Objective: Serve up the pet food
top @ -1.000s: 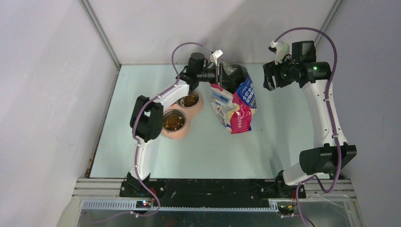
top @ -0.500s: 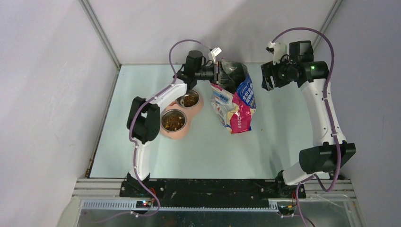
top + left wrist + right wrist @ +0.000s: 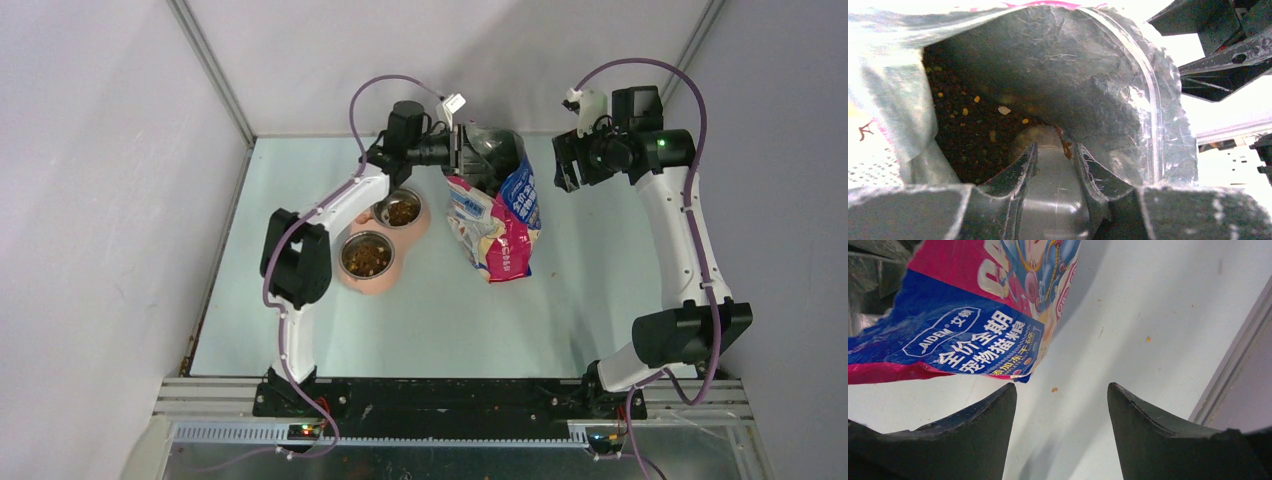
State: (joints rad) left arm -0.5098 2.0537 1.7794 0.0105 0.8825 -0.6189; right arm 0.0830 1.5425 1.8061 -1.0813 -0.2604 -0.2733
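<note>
Dark-brown pet food (image 3: pixel 960 135) lies heaped inside the open, foil-lined cat food bag (image 3: pixel 497 215). My left gripper (image 3: pixel 462 152) reaches into the bag's mouth (image 3: pixel 1073 70) at the far end of the table. That gripper (image 3: pixel 1054 147) is shut on the handle of a translucent scoop (image 3: pixel 1050 190), whose bowl end is sunk among the pellets. More pet food fills the two steel bowls (image 3: pixel 402 211) (image 3: pixel 367 254) of a pink feeder. My right gripper (image 3: pixel 562 166) hovers just right of the bag, open (image 3: pixel 1061 387) and empty, over bare table.
The pink feeder (image 3: pixel 385 280) stands left of the bag, under my left forearm. A few crumbs (image 3: pixel 1054 389) lie on the table beside the bag's printed side (image 3: pixel 968 340). The cell walls close in behind and to both sides; a metal wall rail (image 3: pixel 1233 365) runs near my right gripper.
My left arm's elbow and upper links have swung left and back, while its gripper stays in the bag's mouth. The right gripper has edged slightly left.
</note>
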